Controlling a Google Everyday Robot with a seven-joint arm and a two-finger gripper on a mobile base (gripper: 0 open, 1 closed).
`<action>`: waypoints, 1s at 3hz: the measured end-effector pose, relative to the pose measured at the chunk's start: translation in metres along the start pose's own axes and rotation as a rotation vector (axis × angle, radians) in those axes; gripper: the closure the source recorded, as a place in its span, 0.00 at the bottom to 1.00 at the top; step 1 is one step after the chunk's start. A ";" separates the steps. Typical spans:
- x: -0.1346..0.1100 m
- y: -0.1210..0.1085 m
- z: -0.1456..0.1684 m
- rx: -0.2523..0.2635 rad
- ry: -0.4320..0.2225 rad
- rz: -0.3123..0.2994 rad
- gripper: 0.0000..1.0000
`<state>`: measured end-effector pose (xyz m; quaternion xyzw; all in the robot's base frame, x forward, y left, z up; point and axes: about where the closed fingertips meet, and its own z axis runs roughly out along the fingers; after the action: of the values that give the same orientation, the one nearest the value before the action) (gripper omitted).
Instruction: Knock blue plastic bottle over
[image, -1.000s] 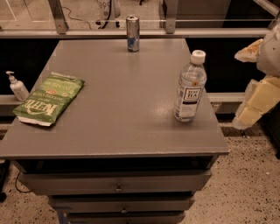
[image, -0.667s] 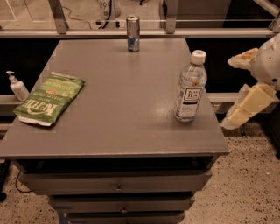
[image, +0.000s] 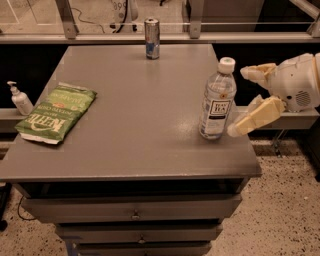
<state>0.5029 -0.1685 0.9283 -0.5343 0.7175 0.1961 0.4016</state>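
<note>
while the bottle (image: 217, 100) stands upright on the right side of the table (image: 140, 125), close to the right edge and nearer the front than the back, the gripper (image: 239, 101) hangs just off that edge, right beside it. fingers (image: 260, 112) are spread well apart, folks, one high up level with the white cap, the other low down by the bottle's base. the low tip sits just beside the bottle's lower right side, and whether it touches the plastic is too close to call. the high tip is clear of the cap, a little to its right. the label with its dark square faces the camera. over at the far edge, a slim can (image: 151, 31) stands upright, well apart from the bottle. on the left side lies a green chip bag (image: 56, 112), flat on the top. beyond the table's left edge, a small pump bottle (image: 20, 98) stands on a ledge. below the tabletop, drawers (image: 135, 210) face us.
</note>
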 end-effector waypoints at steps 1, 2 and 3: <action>-0.008 -0.003 0.015 -0.015 -0.130 0.037 0.18; -0.013 -0.002 0.026 -0.028 -0.199 0.058 0.41; -0.016 -0.004 0.031 -0.038 -0.231 0.063 0.64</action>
<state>0.5195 -0.1378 0.9231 -0.4926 0.6790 0.2825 0.4652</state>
